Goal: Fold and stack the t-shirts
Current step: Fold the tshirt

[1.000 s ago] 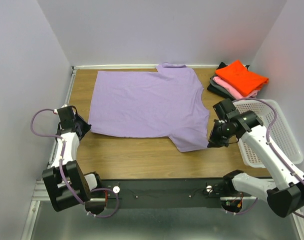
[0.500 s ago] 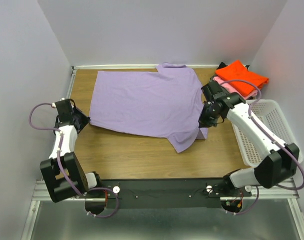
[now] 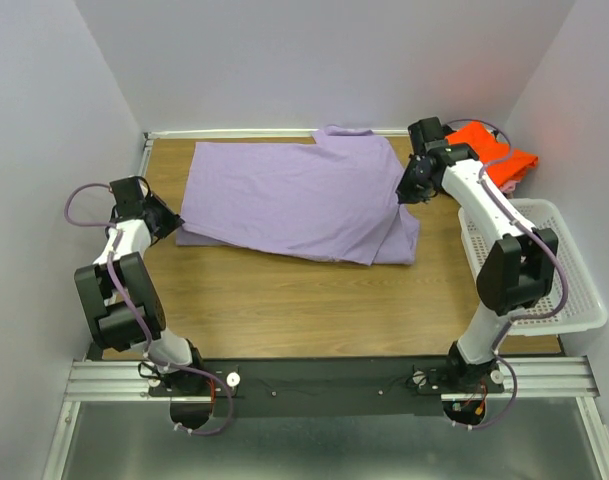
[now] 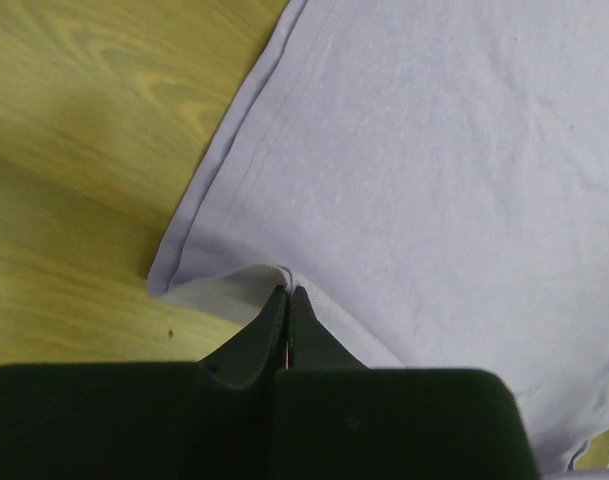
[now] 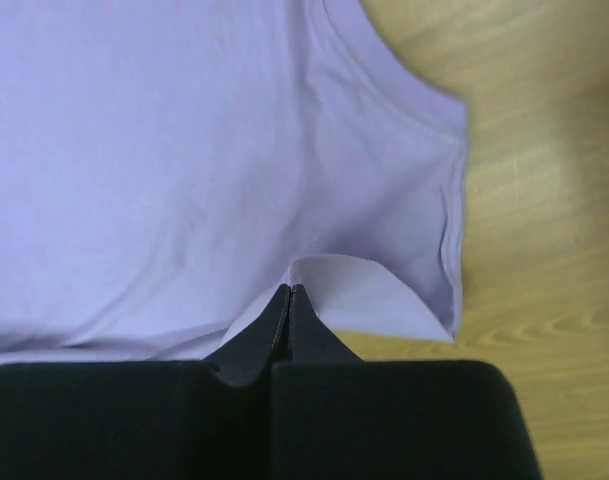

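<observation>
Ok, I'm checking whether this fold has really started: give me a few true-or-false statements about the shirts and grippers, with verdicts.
1. The left gripper and the right gripper are both shut on the lavender t-shirt. True.
2. The lavender t-shirt lies inside the basket. False: it is spread on the wooden table, beside the basket.
3. An orange-red shirt tops the folded stack at the far right corner. True.
4. The lavender t-shirt lies flat in a single layer. False: its near right part is doubled over onto itself.
</observation>
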